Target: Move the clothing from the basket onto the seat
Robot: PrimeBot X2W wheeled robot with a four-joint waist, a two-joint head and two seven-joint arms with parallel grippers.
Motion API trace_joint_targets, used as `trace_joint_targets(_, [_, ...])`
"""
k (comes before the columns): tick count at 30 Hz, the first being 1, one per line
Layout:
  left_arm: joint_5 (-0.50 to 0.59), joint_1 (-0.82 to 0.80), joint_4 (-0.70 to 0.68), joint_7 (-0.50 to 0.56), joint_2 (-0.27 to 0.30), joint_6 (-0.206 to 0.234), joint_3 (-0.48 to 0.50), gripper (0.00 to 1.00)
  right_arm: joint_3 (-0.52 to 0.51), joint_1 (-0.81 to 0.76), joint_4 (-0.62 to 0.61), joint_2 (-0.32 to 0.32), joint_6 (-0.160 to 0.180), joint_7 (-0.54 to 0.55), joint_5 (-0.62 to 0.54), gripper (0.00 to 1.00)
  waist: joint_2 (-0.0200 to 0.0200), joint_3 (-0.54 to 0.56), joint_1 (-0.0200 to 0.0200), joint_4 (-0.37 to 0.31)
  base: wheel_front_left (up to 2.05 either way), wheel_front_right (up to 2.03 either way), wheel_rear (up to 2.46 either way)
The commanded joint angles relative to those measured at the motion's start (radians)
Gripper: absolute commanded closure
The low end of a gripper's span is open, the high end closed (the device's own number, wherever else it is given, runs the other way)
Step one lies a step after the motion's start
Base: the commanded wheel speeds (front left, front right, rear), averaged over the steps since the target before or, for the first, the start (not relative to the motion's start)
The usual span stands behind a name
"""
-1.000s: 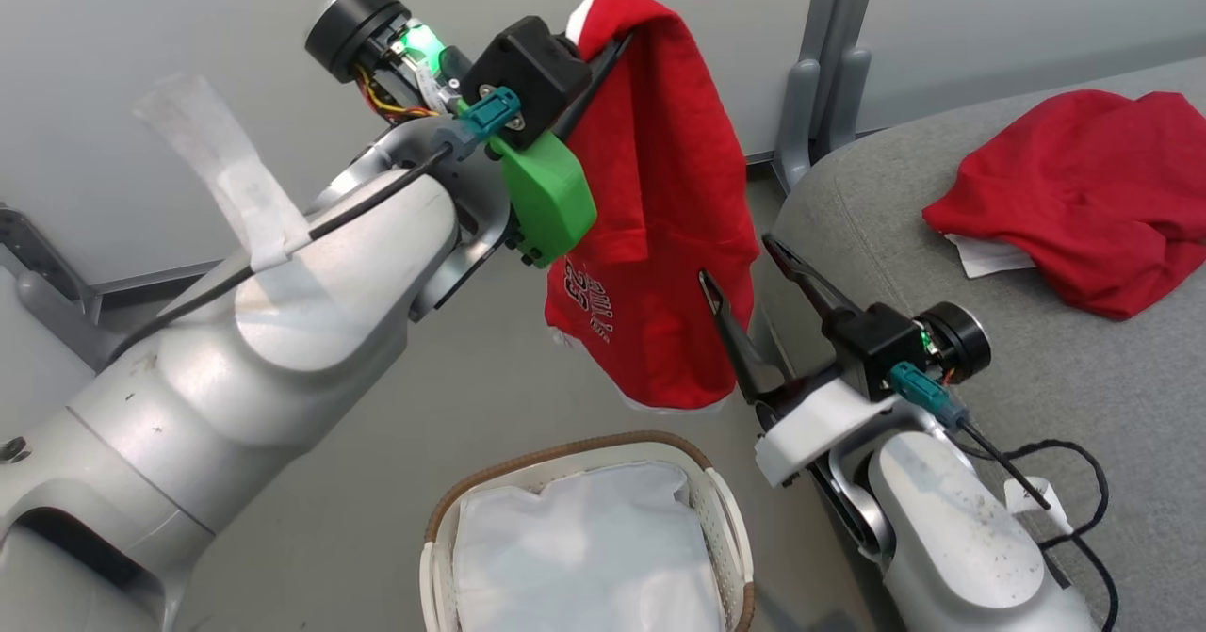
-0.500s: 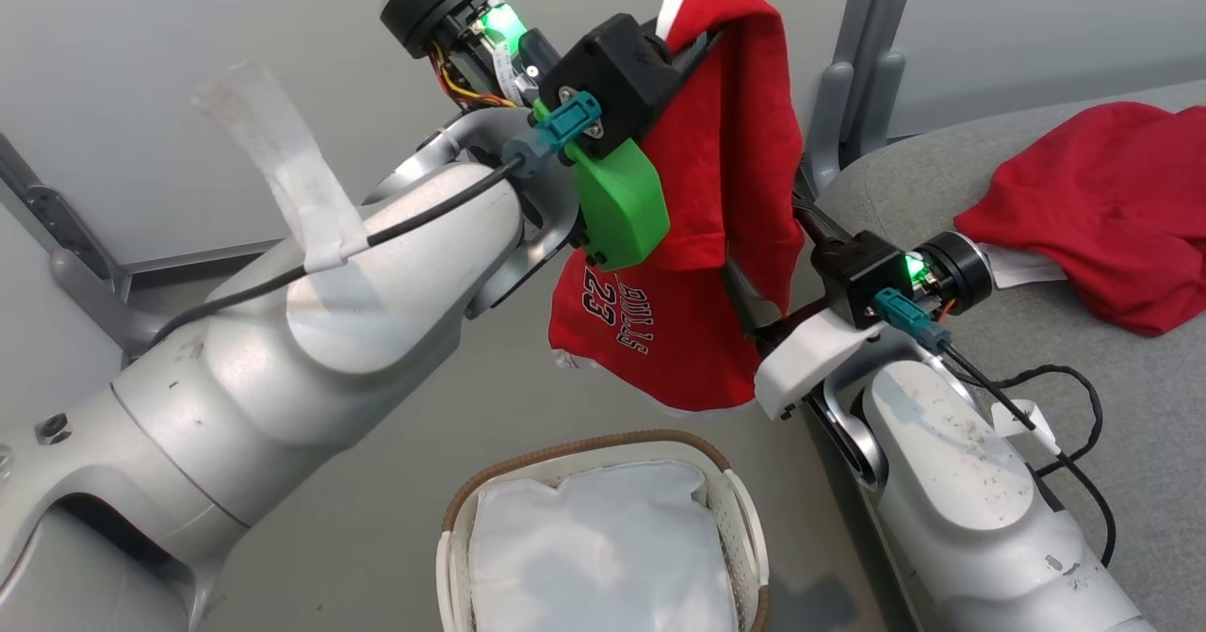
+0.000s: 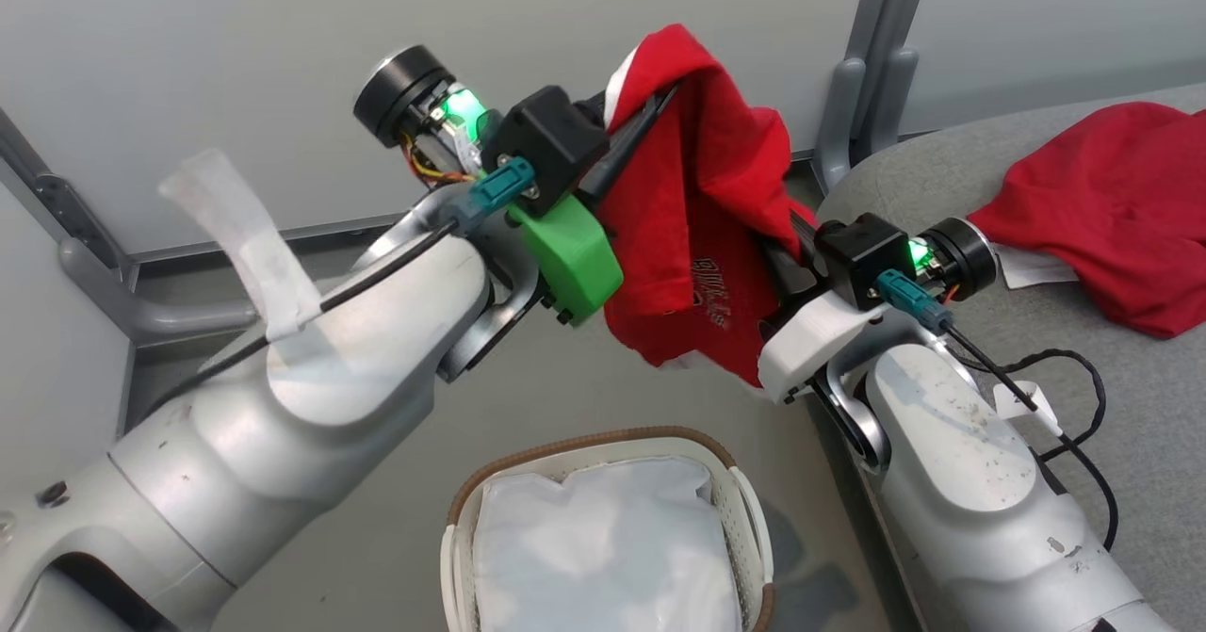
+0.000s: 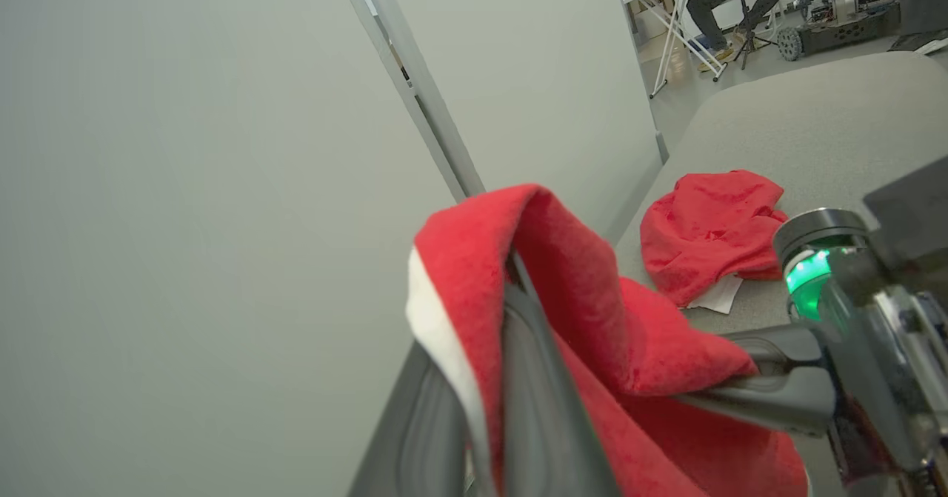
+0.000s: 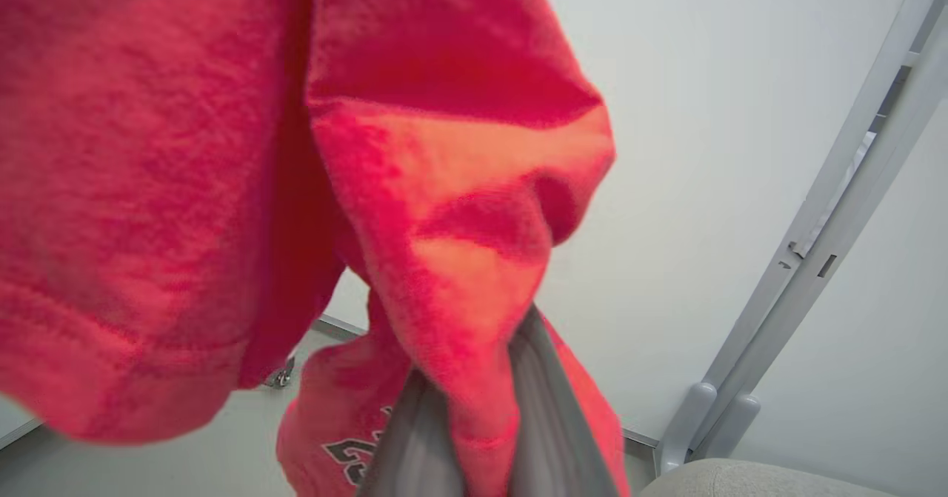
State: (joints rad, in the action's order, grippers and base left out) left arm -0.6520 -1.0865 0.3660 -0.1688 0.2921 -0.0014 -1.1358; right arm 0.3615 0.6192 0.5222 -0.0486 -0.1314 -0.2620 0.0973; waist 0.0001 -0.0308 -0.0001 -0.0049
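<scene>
Aloft, both jaws clamp the clothing (image 3: pixel 697 189) (lettering (image 3: pixel 711 279) illegible).

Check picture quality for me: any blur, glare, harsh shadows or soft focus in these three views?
Head view: even soft light, sharp, no glare; a faint shadow on the floor right of the basket. Left wrist view: the held garment and fingers up close are soft, the seat beyond crisper. Right wrist view: the held garment is blurred, with orange-tinted patches.
</scene>
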Motion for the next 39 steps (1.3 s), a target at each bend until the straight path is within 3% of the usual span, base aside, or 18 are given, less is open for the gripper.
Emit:
trace_joint_targets(1, [-0.021, 0.039, 0.012, -0.018, 0.007, 0.009, 0.008, 0.0, -0.01, -0.004, -0.006, -0.003, 0.001, -0.005, -0.004, 1.0, -0.0001, -0.001, 0.0001, -0.001, 0.0, 0.0, 0.0])
trace_joint_targets(9, [-0.06, 0.239, 0.034, -0.094, 0.012, 0.058, 0.075, 0.0, -0.073, -0.022, -0.016, -0.003, 0.001, -0.005, 0.008, 1.0, -0.0001, -0.009, 0.0001, -0.008, 0.0, 0.0, 0.0])
trace_joint_targets(15, [-0.013, 0.433, 0.006, -0.097, -0.012, 0.07, 0.177, 0.0, -0.114, -0.039, -0.025, -0.004, 0.001, -0.005, -0.013, 1.0, -0.0001, -0.016, 0.0001, -0.018, 0.0, 0.0, 0.0])
trace_joint_targets(22, [0.049, 0.608, 0.008, -0.097, -0.057, 0.03, 0.303, 0.0, -0.17, -0.068, -0.043, -0.004, 0.001, -0.005, -0.046, 1.0, -0.0001, -0.015, 0.0001, -0.033, 0.0, 0.0, 0.0])
trace_joint_targets(30, [0.137, 0.684, 0.026, -0.097, -0.101, -0.021, 0.392, 0.0, -0.223, -0.095, -0.045, -0.003, 0.001, -0.005, -0.082, 1.0, -0.0001, -0.016, 0.0001, -0.062, 0.0, 0.0, 0.0])
trace_joint_targets(39, [0.208, 0.708, 0.034, -0.097, -0.136, -0.062, 0.444, 0.0, -0.257, -0.066, -0.053, -0.004, 0.001, -0.005, -0.107, 1.0, -0.0001, -0.054, 0.0001, -0.196, 0.0, 0.0, 0.0])
